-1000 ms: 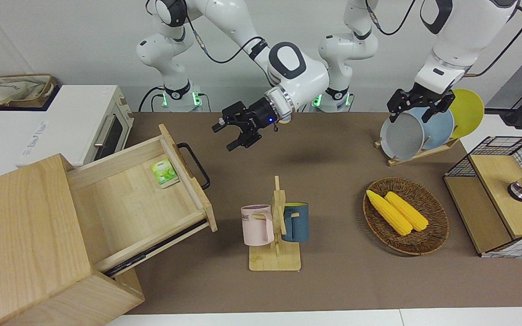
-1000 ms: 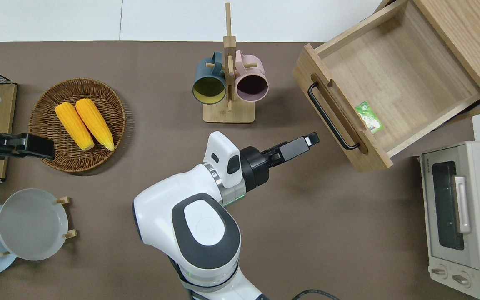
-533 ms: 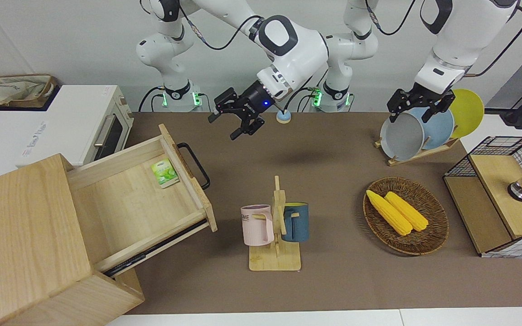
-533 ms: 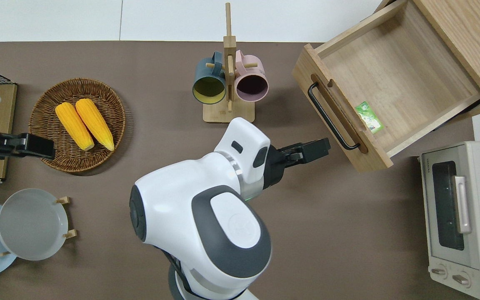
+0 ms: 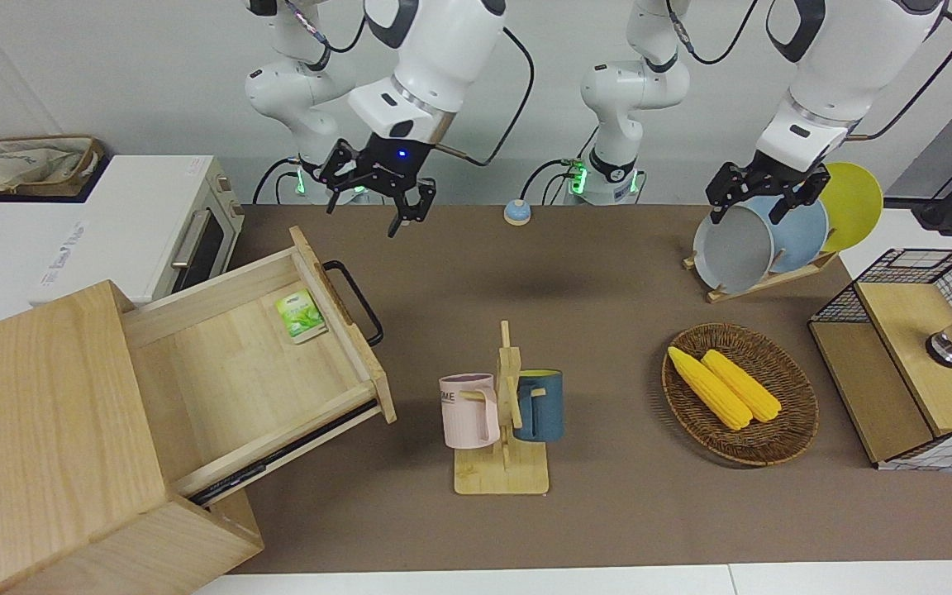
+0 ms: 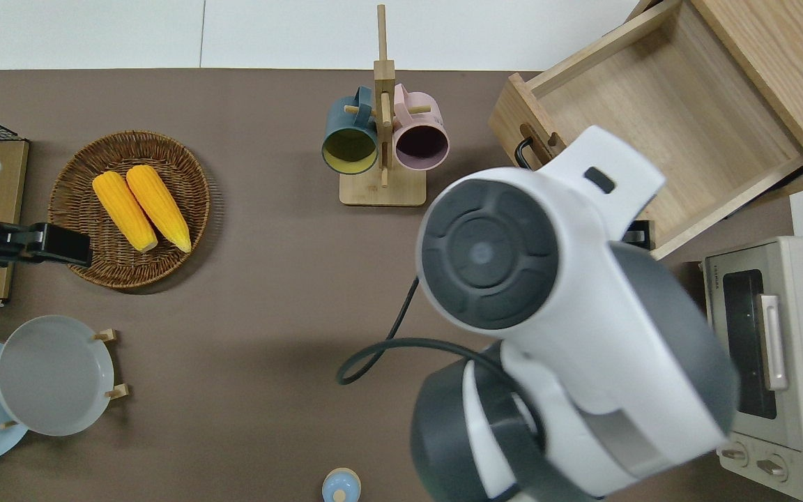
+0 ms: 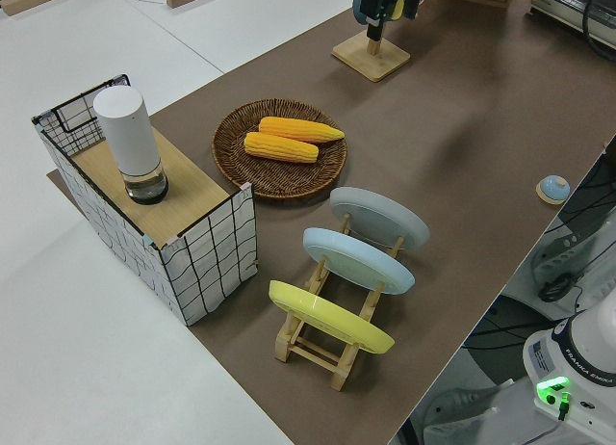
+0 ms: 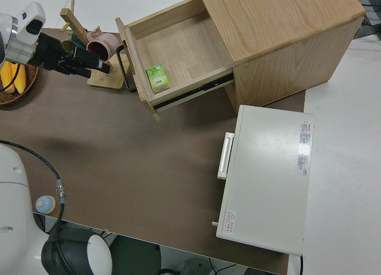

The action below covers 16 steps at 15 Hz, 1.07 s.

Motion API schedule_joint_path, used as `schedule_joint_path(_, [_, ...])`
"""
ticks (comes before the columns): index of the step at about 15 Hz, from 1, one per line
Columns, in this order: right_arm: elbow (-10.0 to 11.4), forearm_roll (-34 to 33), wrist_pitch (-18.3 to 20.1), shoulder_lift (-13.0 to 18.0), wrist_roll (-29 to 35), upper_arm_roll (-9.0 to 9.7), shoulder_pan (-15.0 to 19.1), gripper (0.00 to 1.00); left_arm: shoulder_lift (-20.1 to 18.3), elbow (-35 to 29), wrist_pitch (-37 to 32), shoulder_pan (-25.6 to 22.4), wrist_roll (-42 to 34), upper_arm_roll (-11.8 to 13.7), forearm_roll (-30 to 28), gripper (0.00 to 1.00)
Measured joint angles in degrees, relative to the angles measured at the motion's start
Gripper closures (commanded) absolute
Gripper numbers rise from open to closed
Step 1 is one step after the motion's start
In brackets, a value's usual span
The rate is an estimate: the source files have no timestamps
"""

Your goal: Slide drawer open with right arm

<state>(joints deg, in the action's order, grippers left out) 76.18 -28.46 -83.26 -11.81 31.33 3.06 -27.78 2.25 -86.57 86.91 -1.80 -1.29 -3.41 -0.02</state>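
The big pale wooden box [image 5: 54, 430] at the right arm's end of the table has its wide shallow light-wood drawer [image 5: 257, 355] pulled out. The right arm's black gripper [image 5: 377, 178], fingers apart, hangs above the table near the drawer. Left arm parked.

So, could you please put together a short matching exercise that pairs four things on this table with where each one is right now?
Things:
1. green packet
2. corn cobs
3. pink mug
4. grey plate

Places:
A. in the wicker basket
B. upright in the plate rack
C. in the open drawer
D. hanging on the wooden mug stand

Pairs: 1-C, 2-A, 3-D, 4-B
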Motion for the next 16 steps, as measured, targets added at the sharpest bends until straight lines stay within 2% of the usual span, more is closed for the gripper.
schedule_joint_path(3, [0.0,10.3,-1.3,3.0,-2.7,1.05,7.9,0.015,0.0,0.0,0.0,0.0,0.0,0.0,0.0,0.01])
schedule_joint_path(4, [0.0,15.0,-1.7,3.9,-5.0,1.16,11.8,0.015,0.0,0.0,0.0,0.0,0.0,0.0,0.0,0.01])
schedule_joint_path(10, [0.3,28.4,-3.1,4.4,-16.0,1.29,24.3,0.015,0.0,0.0,0.0,0.0,0.0,0.0,0.0,0.01])
schedule_joint_path(13, [0.6,29.9,-4.5,4.1,-21.1,1.35,28.0,0.015,0.0,0.0,0.0,0.0,0.0,0.0,0.0,0.01])
schedule_joint_path(16, [0.7,29.9,-4.8,3.7,-22.2,1.44,28.8,0.015,0.0,0.0,0.0,0.0,0.0,0.0,0.0,0.01])
